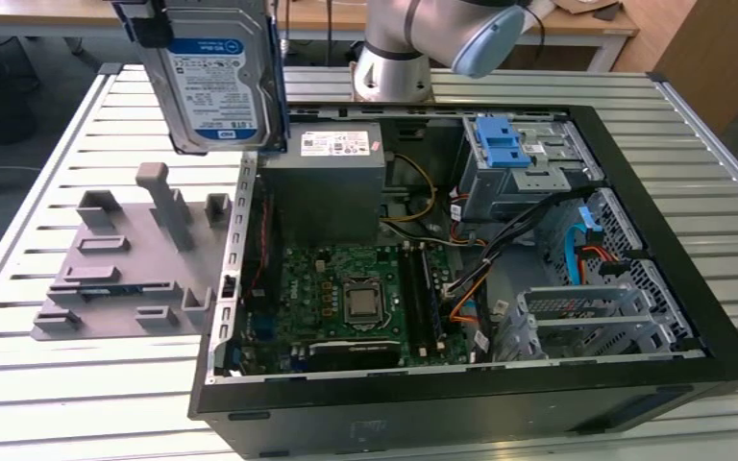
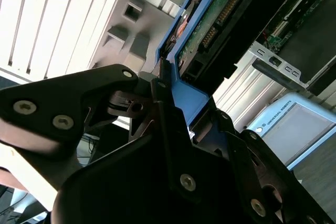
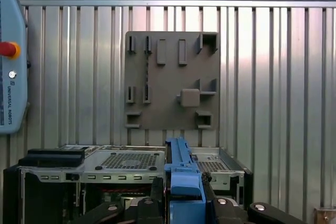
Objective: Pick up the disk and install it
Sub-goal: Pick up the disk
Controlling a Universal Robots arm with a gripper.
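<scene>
We see the gripper (image 2: pixel 184 95) clenched on the disk (image 1: pixel 215 82), its black fingers (image 2: pixel 167 129) pinching the blue carrier bracket at one end. In both wrist views the bracket's blue edge runs out from between the jaws. In the exterior view the disk hangs upright in the air, label towards us, at about eleven o'clock from the middle of the open computer case (image 1: pixel 472 423). Its lower edge shows against the case's corner near the grey power supply (image 1: pixel 324 168). The case lies on its side on a table (image 1: pixel 61 403) of pale metal slats, which appear as ribbing in the first wrist view. At nine o'clock from the case, a grey fixture plate (image 1: pixel 126 269) with upright pegs rests flat on the slats, just beside it. Inside the case the power supply sits at ten o'clock, the drive cage (image 1: pixel 523 158) with its blue latch at one o'clock, and the green motherboard (image 1: pixel 356 298) near the middle. The robot arm (image 1: pixel 402 48) rises from the table at twelve o'clock. Beyond the table are a wooden desk (image 1: pixel 587 29) and a grey floor (image 1: pixel 16 168). A teach pendant (image 3: pixel 10 61) with a red button shows beside the slats in the first wrist view.
</scene>
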